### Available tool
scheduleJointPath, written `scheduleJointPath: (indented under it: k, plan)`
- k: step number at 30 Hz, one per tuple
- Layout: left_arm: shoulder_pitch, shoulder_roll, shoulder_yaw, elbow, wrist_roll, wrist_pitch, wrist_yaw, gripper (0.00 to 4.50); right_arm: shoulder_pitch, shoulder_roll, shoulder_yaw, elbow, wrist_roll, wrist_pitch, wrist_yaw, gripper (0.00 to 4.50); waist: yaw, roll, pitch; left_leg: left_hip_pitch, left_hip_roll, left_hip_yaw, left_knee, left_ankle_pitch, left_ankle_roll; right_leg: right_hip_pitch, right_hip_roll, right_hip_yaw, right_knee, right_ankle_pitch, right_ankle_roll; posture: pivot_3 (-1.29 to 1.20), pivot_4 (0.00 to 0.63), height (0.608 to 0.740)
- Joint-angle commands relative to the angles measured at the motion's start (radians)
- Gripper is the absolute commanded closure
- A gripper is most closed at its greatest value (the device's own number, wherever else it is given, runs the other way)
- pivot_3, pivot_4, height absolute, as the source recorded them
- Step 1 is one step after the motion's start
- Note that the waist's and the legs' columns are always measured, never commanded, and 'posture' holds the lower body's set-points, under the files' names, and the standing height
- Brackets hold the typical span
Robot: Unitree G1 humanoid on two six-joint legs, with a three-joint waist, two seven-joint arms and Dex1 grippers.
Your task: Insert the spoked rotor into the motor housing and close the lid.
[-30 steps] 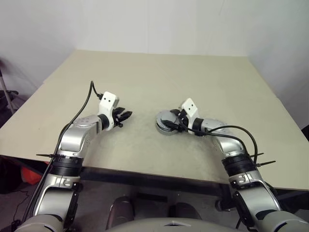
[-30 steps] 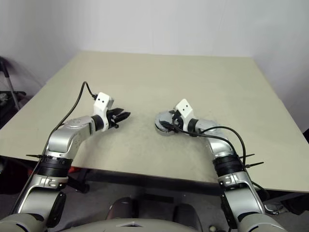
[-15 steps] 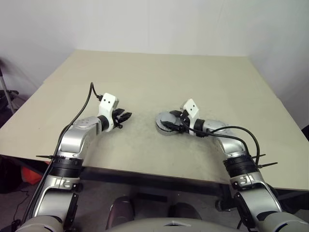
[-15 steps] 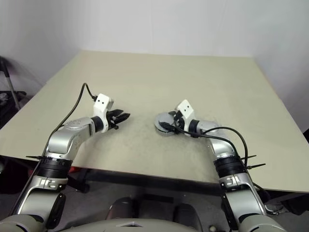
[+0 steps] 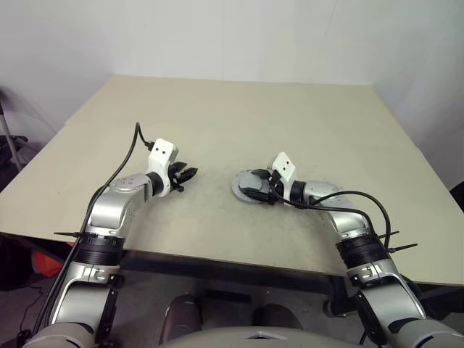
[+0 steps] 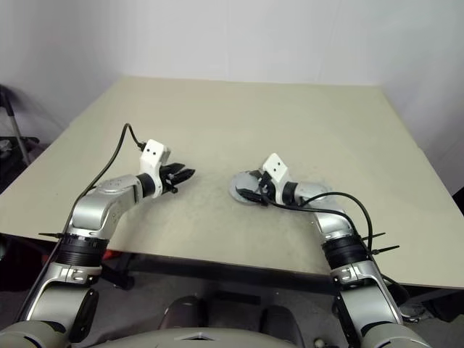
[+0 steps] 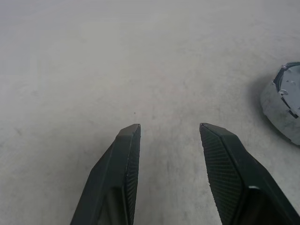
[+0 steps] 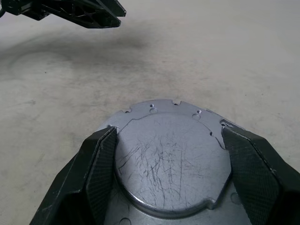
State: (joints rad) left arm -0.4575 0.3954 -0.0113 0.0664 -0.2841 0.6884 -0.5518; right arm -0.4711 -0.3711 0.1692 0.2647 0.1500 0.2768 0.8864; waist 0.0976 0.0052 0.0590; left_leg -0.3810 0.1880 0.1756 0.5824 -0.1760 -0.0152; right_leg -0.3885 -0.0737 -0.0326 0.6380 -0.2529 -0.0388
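The lid (image 8: 168, 159), a scratched grey metal disc with a notched edge, lies on the table (image 5: 290, 116) right of centre. My right gripper (image 8: 168, 133) is shut on it, one black finger (image 8: 101, 164) pressed against each side. Whether the motor housing sits under the lid I cannot tell. The spoked rotor is out of view. My left gripper (image 5: 190, 174) hovers low over bare table to the left of the lid, open with nothing between its fingers (image 7: 126, 159). In the left wrist view the lid (image 7: 276, 105) shows off to one side.
The beige table stretches wide behind and between the arms. Its front edge runs just under both forearms. Black cables (image 5: 134, 148) loop from each wrist. White walls stand behind the table.
My right gripper has swung slightly to the left, and the lid between its fingers has shifted a little left with it. The left arm has not moved.
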Motion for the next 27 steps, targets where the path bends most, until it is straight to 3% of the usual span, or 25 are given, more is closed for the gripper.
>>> scheduleJointPath:
  k: [1, 27]
  plan:
    - [-0.019, 0.008, -0.001, -0.018, 0.010, -0.017, -0.002, 2.38, -0.027, 0.007, -0.021, 0.014, -0.005, -0.022, -0.031, 1.36, 0.000, 0.000, 0.000, 0.000, 0.000, 0.000, 0.000, 0.000, 0.000, 0.000, 0.000, 0.000, 0.000, 0.000, 0.000, 0.00, 0.000, 0.740]
    - [-0.007, 0.004, -0.006, -0.028, 0.016, -0.009, -0.004, 2.38, -0.039, 0.008, -0.025, 0.017, 0.002, -0.042, -0.057, 1.36, 0.000, 0.000, 0.000, 0.000, 0.000, 0.000, 0.000, 0.000, 0.001, 0.000, 0.000, 0.000, 0.000, 0.000, 0.000, 0.00, 0.000, 0.740]
